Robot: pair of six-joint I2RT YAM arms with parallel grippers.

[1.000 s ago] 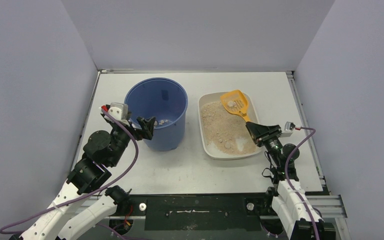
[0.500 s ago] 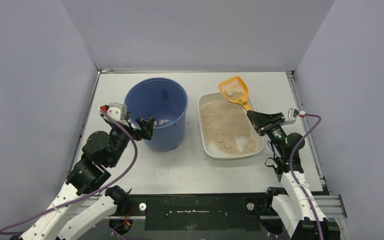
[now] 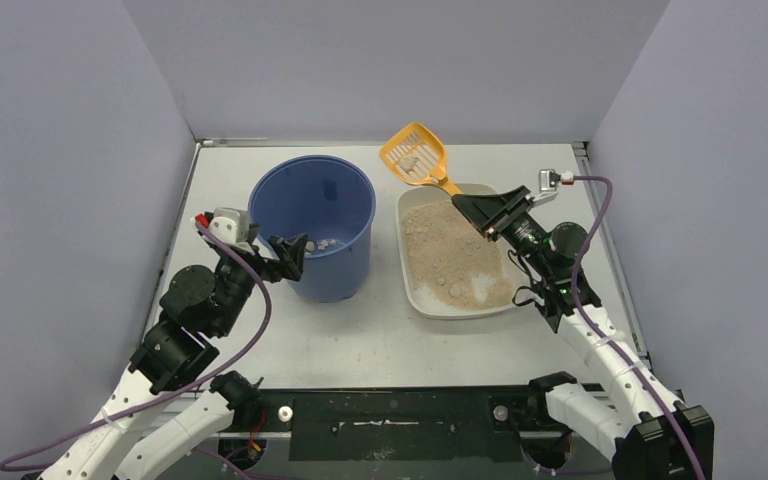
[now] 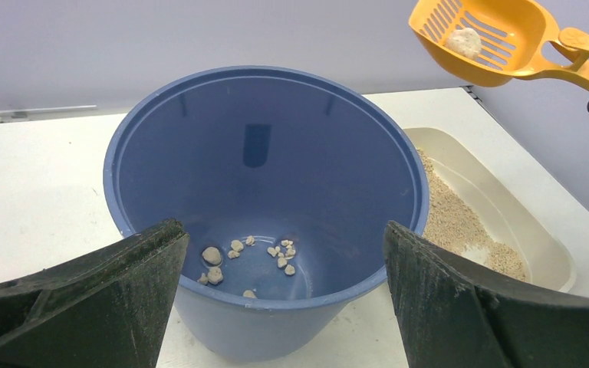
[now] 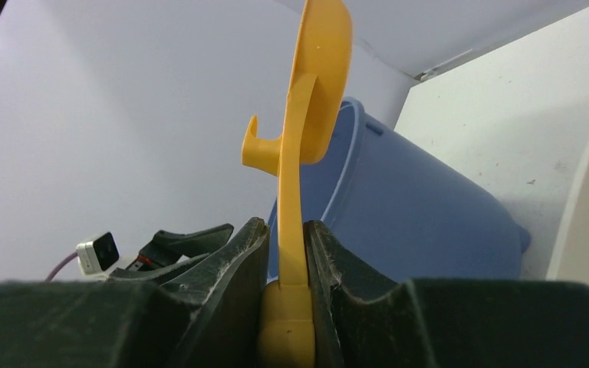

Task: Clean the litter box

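Note:
The cream litter box [image 3: 408,275] [image 4: 533,230] holds tan granules and lies right of the blue bucket [image 3: 316,232] [image 4: 268,207] [image 5: 399,207]. My right gripper [image 3: 472,208] [image 5: 287,245] is shut on the handle of the orange slotted scoop [image 3: 415,157] [image 4: 491,38] [image 5: 307,115]. The scoop hangs in the air above the box's far left corner, with a pale clump [image 4: 464,40] in its bowl. My left gripper [image 3: 293,252] [image 4: 284,307] stands open at the bucket's near left rim, both fingers above it. Several clumps [image 4: 245,257] lie on the bucket's floor.
Grey walls close in the white table [image 3: 380,340] on three sides. A metal rail [image 3: 600,220] runs along the right edge. Both arm bases and purple cables [image 3: 260,310] occupy the near edge.
My right arm has lifted the scoop out of the litter box and swung it up and to the left, toward the bucket. The left arm has stayed in place.

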